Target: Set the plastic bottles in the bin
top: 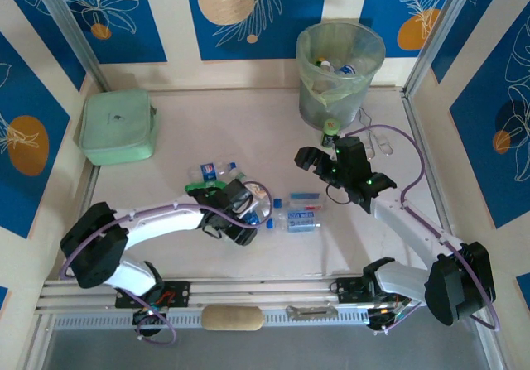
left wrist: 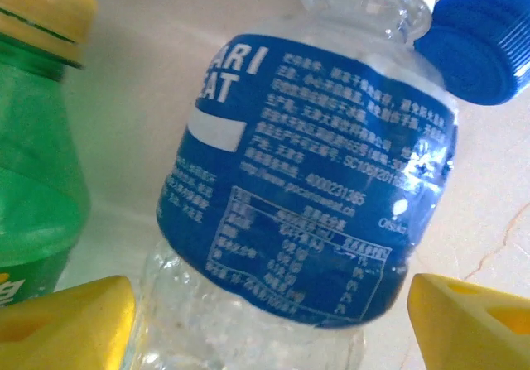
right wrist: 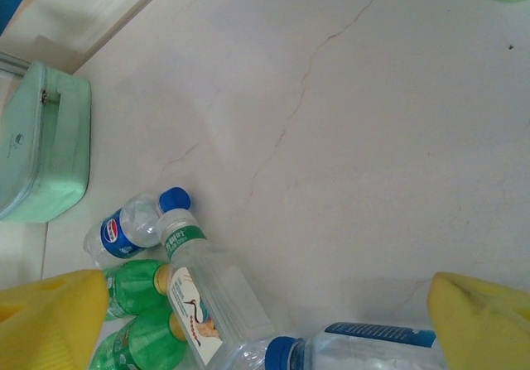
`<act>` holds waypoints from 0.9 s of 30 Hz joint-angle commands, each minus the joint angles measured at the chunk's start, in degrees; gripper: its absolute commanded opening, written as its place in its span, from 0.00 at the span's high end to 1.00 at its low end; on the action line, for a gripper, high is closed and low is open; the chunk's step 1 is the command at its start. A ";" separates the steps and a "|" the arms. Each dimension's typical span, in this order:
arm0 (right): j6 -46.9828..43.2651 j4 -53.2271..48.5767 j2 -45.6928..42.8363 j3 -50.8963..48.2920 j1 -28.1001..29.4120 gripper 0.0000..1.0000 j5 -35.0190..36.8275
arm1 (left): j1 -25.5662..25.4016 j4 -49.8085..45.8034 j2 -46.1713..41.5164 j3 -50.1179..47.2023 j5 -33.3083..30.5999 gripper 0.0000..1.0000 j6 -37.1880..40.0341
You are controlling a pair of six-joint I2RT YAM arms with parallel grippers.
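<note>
A pale table (top: 248,130) was seen from above. The bin (top: 313,105), grey with a pale green liner, was stood at the far edge, right of centre, and a few plastic bottles (top: 341,69) were already lying inside it. Other bottles were scattered on the table in front of the arms: a cluster (top: 217,173) beside the left gripper (top: 248,209) and two clear ones (top: 302,210) just to its right. From the left wrist, a blue-labelled bottle (left wrist: 306,196) was framed between the yellow fingertips (left wrist: 66,320), which were set close to its sides; whether it was actually squeezed could not be told. A green bottle (left wrist: 33,180) lay to its left, and a blue cap (left wrist: 484,43) was seen at its upper right. The right gripper (top: 310,161) was held above the table between the bin and the loose bottles, its jaws spread wide with nothing between them. A mint-green pouch (top: 118,126) was set at the far left.
</note>
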 commanded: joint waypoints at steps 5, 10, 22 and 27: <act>1.26 0.41 -0.32 -0.46 -1.02 0.01 0.60 | -0.63 0.87 2.40 -0.40 -1.23 0.23 0.66; 2.17 0.89 -0.39 -1.27 -1.81 0.01 0.12 | -0.71 1.20 3.23 -0.40 -1.31 0.28 0.73; 2.40 1.38 -0.53 -1.93 -3.39 0.01 -0.90 | -0.68 1.74 1.85 -0.75 -1.36 0.50 1.51; 2.93 3.44 -1.17 -2.81 -3.40 0.01 -1.94 | -0.61 0.62 -2.23 -0.77 -2.06 0.54 1.77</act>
